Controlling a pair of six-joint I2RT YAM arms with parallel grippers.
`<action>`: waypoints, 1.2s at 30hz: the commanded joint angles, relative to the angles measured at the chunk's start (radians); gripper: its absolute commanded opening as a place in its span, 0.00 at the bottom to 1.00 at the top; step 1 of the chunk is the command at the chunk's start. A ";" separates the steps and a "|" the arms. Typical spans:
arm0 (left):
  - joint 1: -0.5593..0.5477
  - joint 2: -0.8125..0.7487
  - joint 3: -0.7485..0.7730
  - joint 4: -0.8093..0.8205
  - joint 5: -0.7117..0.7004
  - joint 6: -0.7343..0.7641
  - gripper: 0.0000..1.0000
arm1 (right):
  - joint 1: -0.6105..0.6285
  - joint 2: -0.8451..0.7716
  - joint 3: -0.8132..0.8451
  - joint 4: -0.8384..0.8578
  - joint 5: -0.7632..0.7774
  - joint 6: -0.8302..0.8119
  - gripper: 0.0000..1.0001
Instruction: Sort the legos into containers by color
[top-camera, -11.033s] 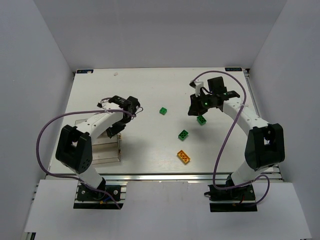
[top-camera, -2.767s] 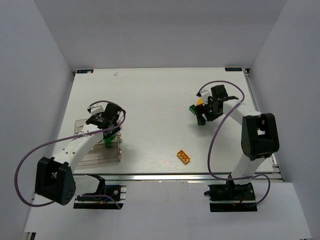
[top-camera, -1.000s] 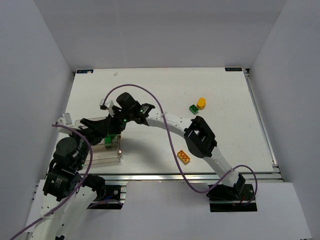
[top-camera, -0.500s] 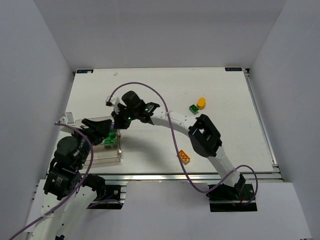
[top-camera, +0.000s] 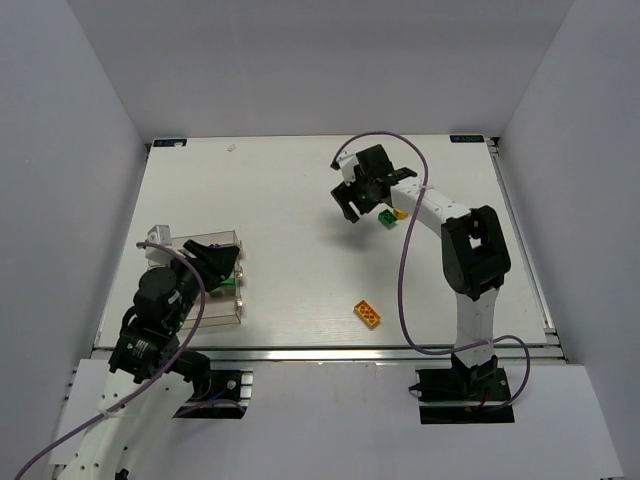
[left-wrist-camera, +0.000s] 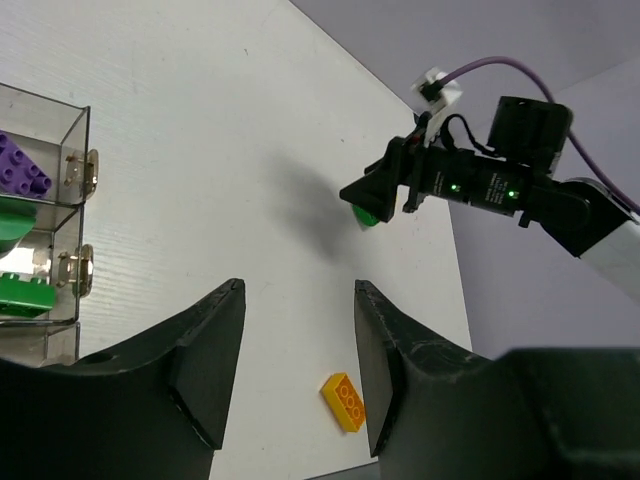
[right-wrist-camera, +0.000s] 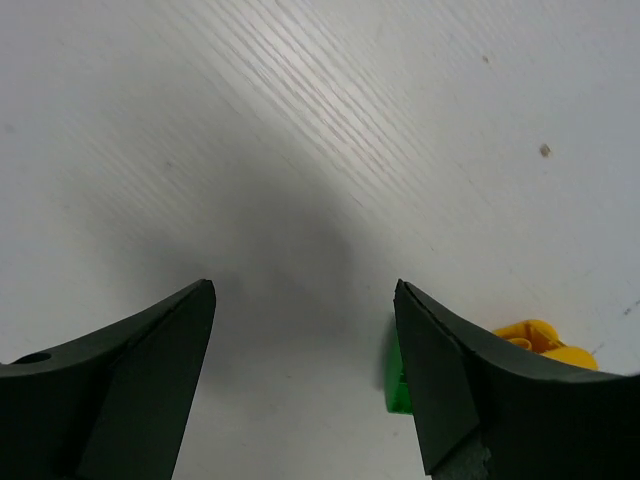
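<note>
My right gripper hangs open over the table just right of the middle. A green lego lies just right of it, half hidden behind the right fingertip in the right wrist view. A small yellow block touches that green lego. The flat orange-yellow lego lies near the front edge, also seen as the orange lego between my left fingers. My left gripper stands open and empty by the clear containers. These hold a purple lego and green legos.
White walls close in the table on the left, back and right. The right arm's purple cable loops over the table's right part. A metal rail runs along the front edge.
The right arm has swung from over the containers back to the right beside the green lego, and its jaws have opened wide. The left gripper has drawn back and its jaws have widened.
</note>
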 joint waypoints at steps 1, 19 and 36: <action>-0.002 0.037 -0.008 0.075 0.045 0.012 0.58 | -0.025 0.051 0.033 -0.095 0.064 -0.162 0.78; -0.002 0.000 -0.049 0.056 0.037 0.000 0.60 | -0.173 0.219 0.206 -0.268 0.115 -0.266 0.69; -0.002 0.022 -0.062 0.085 0.046 0.011 0.60 | -0.203 0.160 0.141 -0.411 -0.012 -0.200 0.66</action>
